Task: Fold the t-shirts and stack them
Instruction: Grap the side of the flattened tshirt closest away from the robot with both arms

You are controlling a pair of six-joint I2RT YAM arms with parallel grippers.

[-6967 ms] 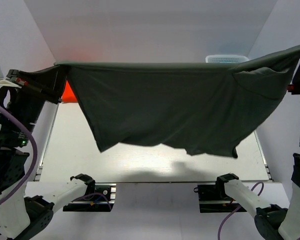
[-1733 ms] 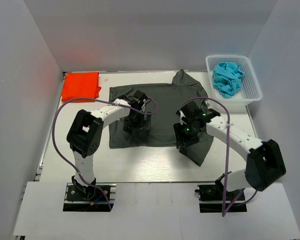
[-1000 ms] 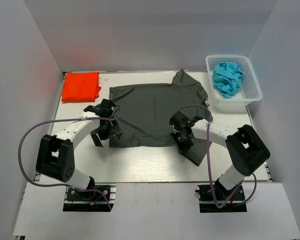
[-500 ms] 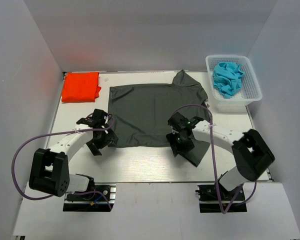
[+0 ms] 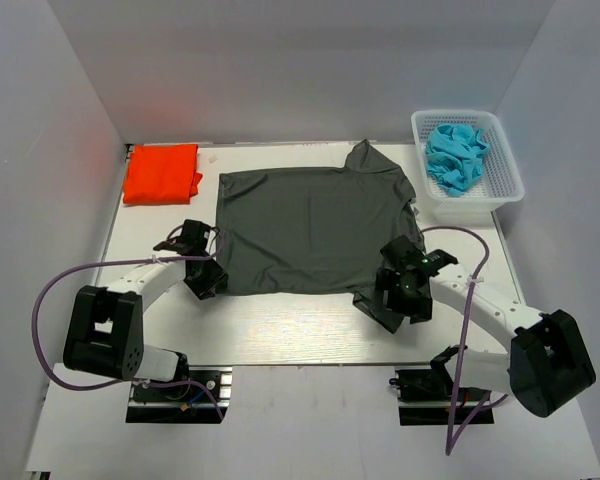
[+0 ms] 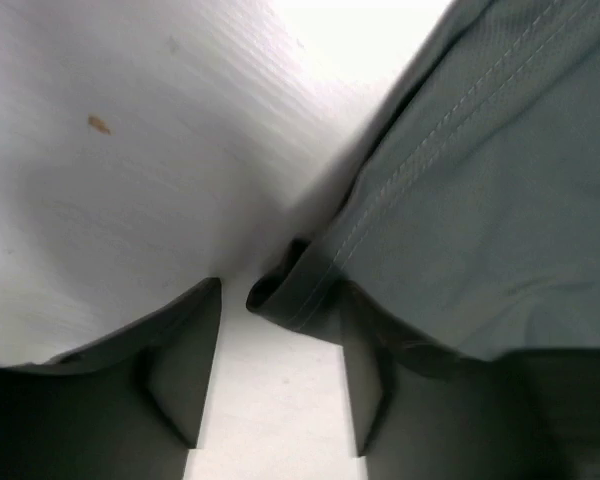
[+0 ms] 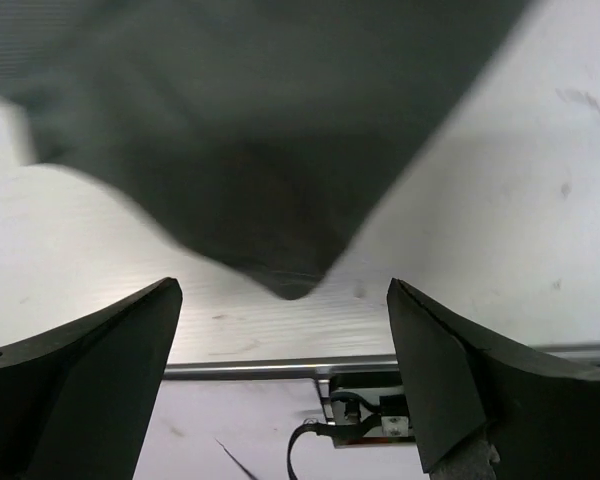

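Left wrist: my left gripper (image 6: 280, 335) sits half-open astride a hem corner of the limp grey t-shirt (image 6: 480, 200); I'd pinch there. Right gripper (image 7: 282, 300) wide, empty.

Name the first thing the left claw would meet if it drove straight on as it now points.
Most likely the rolled hem corner of the dark grey t-shirt, which lies on the table just ahead of the left claw, in line with the gap between its fingers. How near it is, the view does not settle.

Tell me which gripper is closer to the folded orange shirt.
Left. The left gripper sits nearward of the orange shirt, at the grey shirt's near-left corner; the right gripper is far off, by its near-right corner.
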